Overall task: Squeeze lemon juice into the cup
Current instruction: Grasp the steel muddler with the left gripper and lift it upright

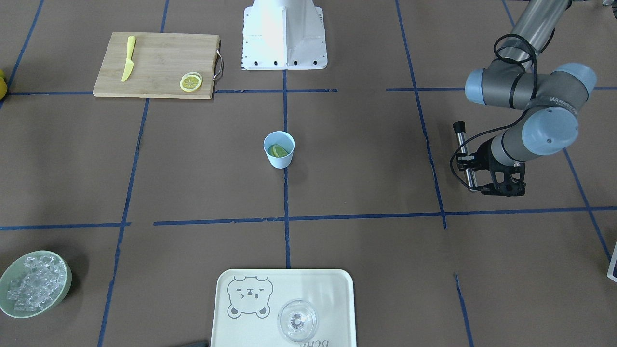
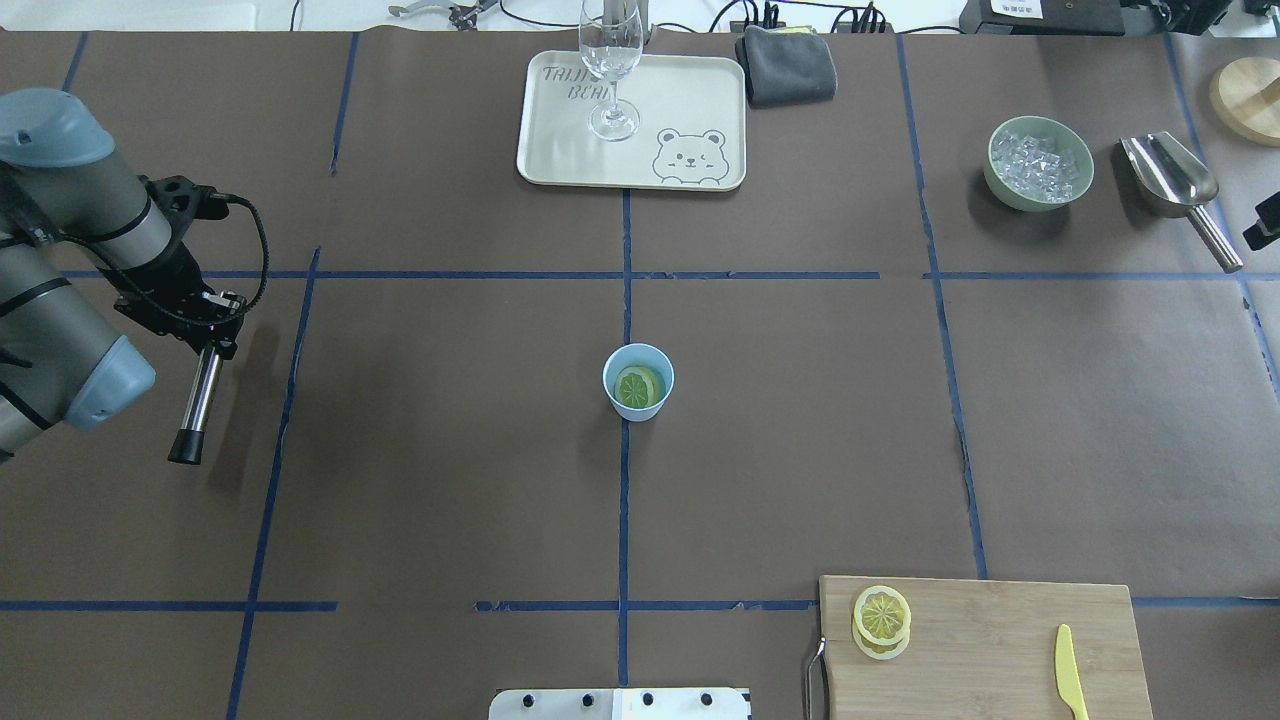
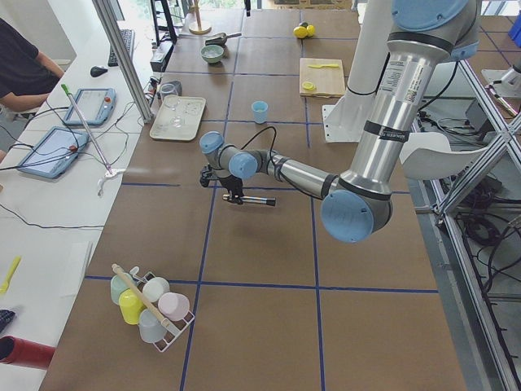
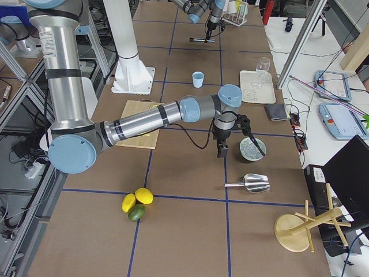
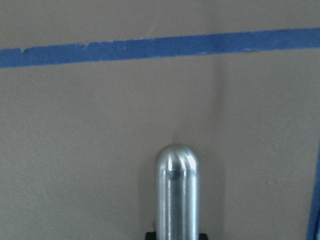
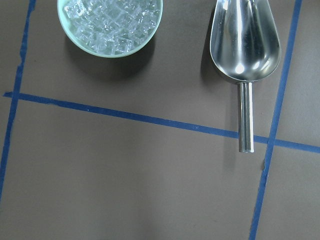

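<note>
The light-blue cup (image 2: 638,381) stands upright at the table's middle, also in the front view (image 1: 279,149). A lemon slice (image 2: 638,387) lies inside it. Two more lemon slices (image 2: 881,620) are stacked on the wooden cutting board (image 2: 1000,650). My left gripper (image 2: 210,325) is far to the cup's left, shut on a metal rod with a black tip (image 2: 197,400); the rod's end shows in the left wrist view (image 5: 177,195). My right gripper (image 4: 221,151) hovers near the ice bowl; its jaws do not show.
A yellow knife (image 2: 1068,672) lies on the board. A cream tray (image 2: 680,100) with a clear wine glass (image 2: 610,60) is at the far middle. A green bowl of ice (image 6: 110,25) and a metal scoop (image 6: 245,45) sit far right. A grey cloth (image 2: 787,62) is beside the tray.
</note>
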`<state>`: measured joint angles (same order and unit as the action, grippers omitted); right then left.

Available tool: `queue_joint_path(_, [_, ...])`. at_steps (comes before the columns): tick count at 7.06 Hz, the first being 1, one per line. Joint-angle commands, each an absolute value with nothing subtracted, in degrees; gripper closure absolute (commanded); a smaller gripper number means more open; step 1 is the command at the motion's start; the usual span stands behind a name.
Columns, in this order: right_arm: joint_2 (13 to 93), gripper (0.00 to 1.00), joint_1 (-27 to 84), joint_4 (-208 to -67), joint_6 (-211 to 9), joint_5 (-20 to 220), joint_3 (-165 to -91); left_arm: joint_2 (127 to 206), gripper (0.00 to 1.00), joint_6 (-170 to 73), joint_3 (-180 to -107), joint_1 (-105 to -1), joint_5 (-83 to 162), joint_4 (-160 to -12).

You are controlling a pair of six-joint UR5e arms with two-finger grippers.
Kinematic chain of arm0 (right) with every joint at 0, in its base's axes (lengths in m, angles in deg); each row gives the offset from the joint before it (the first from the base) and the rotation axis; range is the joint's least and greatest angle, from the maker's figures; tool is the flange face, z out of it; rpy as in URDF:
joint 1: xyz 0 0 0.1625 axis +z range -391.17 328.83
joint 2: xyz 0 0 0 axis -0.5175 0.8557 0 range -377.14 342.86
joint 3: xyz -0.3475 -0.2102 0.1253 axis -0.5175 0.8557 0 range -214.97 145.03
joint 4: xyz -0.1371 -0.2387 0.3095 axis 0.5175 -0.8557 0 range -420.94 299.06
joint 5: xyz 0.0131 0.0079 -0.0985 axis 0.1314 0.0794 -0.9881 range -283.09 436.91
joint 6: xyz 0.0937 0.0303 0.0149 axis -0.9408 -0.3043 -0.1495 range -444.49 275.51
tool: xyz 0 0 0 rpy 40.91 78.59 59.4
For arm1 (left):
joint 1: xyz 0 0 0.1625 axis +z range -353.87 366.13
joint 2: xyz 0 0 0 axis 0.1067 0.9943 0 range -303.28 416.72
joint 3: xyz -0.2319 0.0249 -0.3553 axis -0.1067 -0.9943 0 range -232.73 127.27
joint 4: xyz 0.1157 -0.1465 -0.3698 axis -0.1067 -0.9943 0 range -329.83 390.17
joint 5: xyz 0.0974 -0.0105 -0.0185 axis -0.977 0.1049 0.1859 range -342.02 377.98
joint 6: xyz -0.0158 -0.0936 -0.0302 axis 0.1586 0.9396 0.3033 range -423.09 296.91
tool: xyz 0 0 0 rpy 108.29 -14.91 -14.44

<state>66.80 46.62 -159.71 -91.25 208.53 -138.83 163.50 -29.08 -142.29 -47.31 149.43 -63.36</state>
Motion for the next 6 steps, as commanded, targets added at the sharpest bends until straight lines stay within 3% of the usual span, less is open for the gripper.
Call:
queue_joint_path(1, [66.88, 0.00, 46.62, -159.64, -91.25, 208.40, -139.38, 163.67, 1.00, -28.99, -148.78, -50.10, 145.62, -62.47])
queue_joint_path(3, [66.71, 0.00, 46.53, -159.64, -91.34, 208.31, -139.29, 167.27, 1.00, -26.63, -156.84, -50.21, 134.95, -62.73])
queue_joint_path(6, [67.49, 0.00, 46.62, -159.73, -91.43, 208.48, -139.29, 175.86, 1.00, -20.41, -160.66, -41.99, 117.09, -62.73])
